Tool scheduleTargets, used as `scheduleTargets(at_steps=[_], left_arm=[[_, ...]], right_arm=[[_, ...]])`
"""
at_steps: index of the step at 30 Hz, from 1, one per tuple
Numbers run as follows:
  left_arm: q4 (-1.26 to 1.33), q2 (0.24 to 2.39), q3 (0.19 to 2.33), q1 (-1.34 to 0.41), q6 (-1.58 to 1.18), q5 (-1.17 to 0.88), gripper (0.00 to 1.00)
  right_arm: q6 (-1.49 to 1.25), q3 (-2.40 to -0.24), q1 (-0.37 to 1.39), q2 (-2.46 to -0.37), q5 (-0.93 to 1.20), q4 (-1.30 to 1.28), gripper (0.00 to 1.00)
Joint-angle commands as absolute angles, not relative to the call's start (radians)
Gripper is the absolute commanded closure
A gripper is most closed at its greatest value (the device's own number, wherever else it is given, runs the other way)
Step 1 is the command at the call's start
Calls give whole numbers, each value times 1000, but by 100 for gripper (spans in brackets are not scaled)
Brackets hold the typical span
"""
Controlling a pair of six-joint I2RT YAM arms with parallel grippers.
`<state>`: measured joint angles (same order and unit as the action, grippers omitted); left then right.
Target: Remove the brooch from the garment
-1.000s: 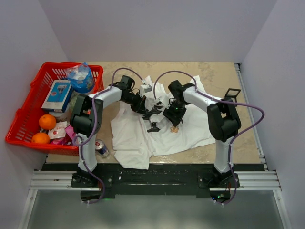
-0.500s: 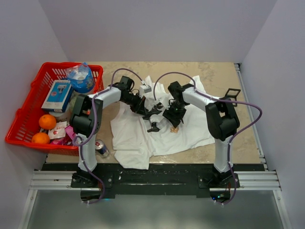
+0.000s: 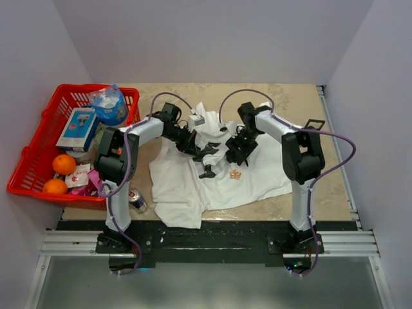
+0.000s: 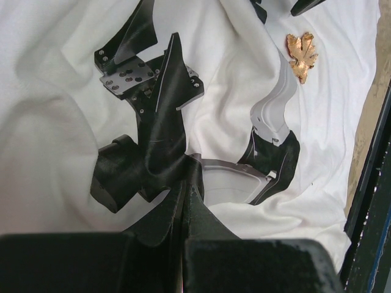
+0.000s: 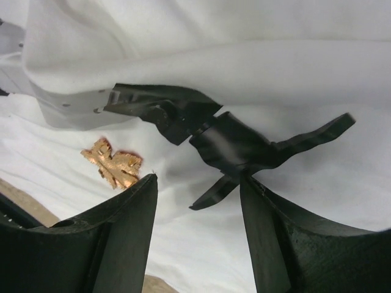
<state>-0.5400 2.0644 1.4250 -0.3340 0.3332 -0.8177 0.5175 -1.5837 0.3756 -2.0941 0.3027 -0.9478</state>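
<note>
The beige, stone-patterned surface (image 3: 296, 103) carries the garment (image 3: 180, 187), a white T-shirt with black print, lying crumpled across its middle. A red basket (image 3: 32, 154) sits at the left edge. A drink can (image 3: 137, 200) lies near the front-left corner just beside the shirt, and a small black frame (image 3: 314, 125) rests at the right.

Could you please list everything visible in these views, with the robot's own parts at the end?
white short-sleeved T-shirt with black print: one, white, spread mid-table.
small tan-orange leaf-shaped brooch: one, golden orange, on the shirt.
red plastic mesh basket: one, red, table's left edge.
round orange fruits: two, orange, basket's near end.
blue-and-white carton: one, in the basket.
clear bluish plastic bag: one, basket's far corner.
drinks can: one, dark with red, between basket and shirt.
small black frame-like item: one, table's right edge.
beige stone-patterned table: one.
left gripper: black, shut, at the shirt's print.
right gripper: black, open, over the shirt, beside the brooch.
</note>
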Motion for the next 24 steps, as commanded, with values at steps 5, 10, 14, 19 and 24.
scheduleTargets(at_steps=[5, 10, 14, 19, 24], left_arm=[[-519, 2014, 1416, -325, 342, -836, 100], [-518, 2016, 1417, -325, 341, -836, 100], [-520, 2017, 1417, -325, 339, -834, 100], [-520, 2014, 1417, -325, 339, -833, 100], [-518, 2014, 1416, -325, 337, -833, 100]], right_arm=[[532, -1582, 376, -2091, 440, -1048, 39], [528, -1589, 377, -2102, 460, -1057, 39], [525, -1582, 379, -2105, 446, -1049, 39], [503, -1574, 379, -2117, 403, -1031, 39], [488, -1572, 388, -2125, 384, -1022, 39]])
